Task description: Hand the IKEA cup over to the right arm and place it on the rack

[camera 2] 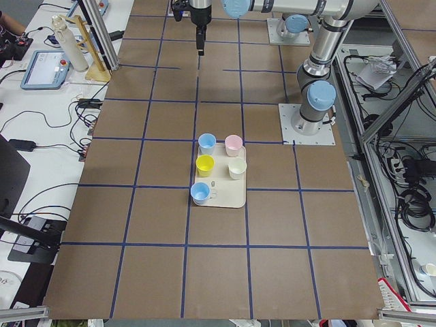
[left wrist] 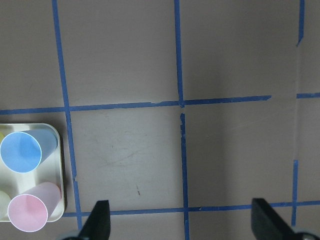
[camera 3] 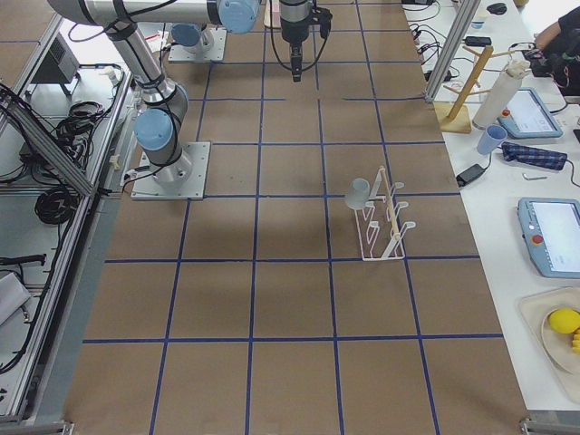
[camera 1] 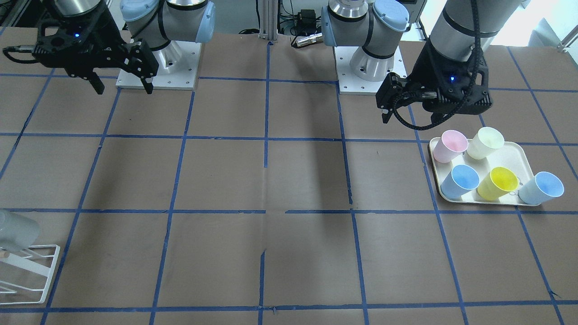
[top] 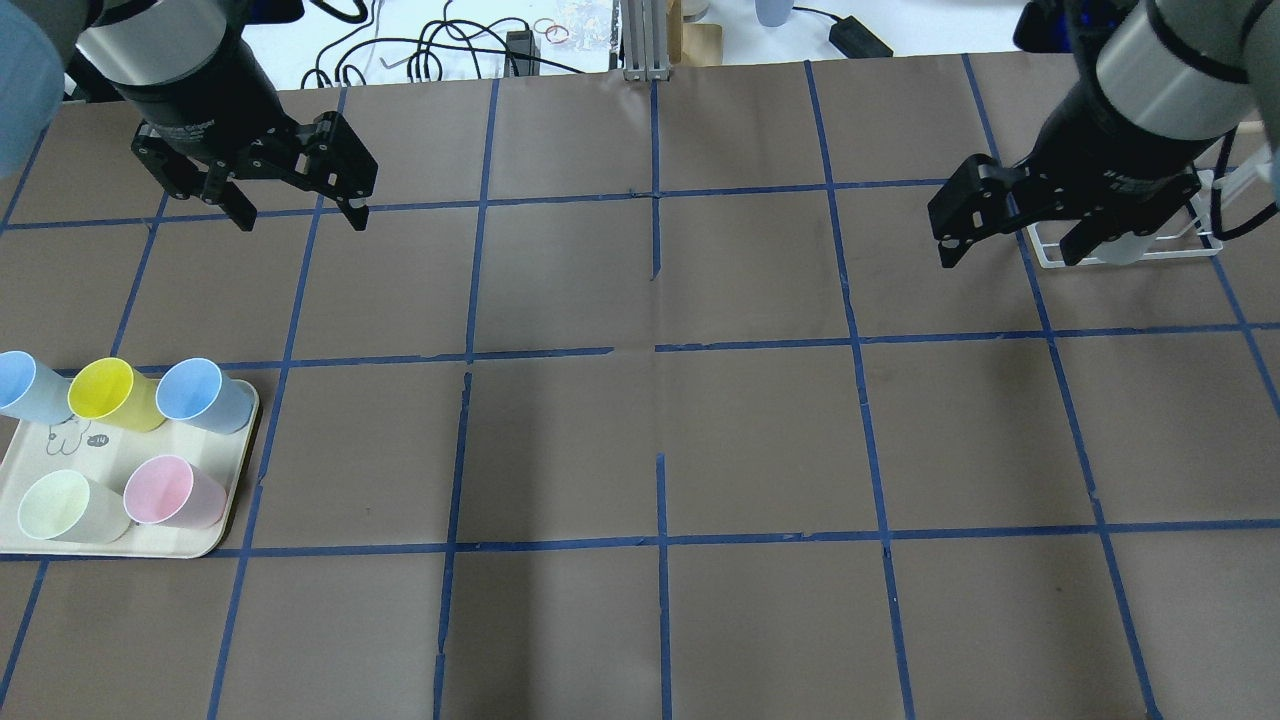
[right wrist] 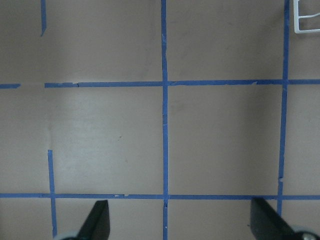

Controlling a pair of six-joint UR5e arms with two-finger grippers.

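The pale grey IKEA cup (camera 3: 358, 192) hangs tilted on a peg of the white wire rack (camera 3: 382, 237). The cup also shows at the left edge of the front view (camera 1: 16, 230), over the rack (camera 1: 31, 271). In the overhead view the cup (top: 1125, 248) and rack (top: 1195, 245) are partly hidden behind my right gripper (top: 1008, 258). That gripper is open, empty and raised; its wrist view shows only floor and a rack corner (right wrist: 307, 17). My left gripper (top: 300, 215) is open, empty and held high beyond the tray.
A cream tray (top: 30, 530) at the near left holds pink (top: 170, 492), cream (top: 65, 505), yellow (top: 110, 393) and blue (top: 200, 393) cups. A light-blue cup (top: 25, 385) stands at the tray's edge. Blue tape lines cross the brown table.
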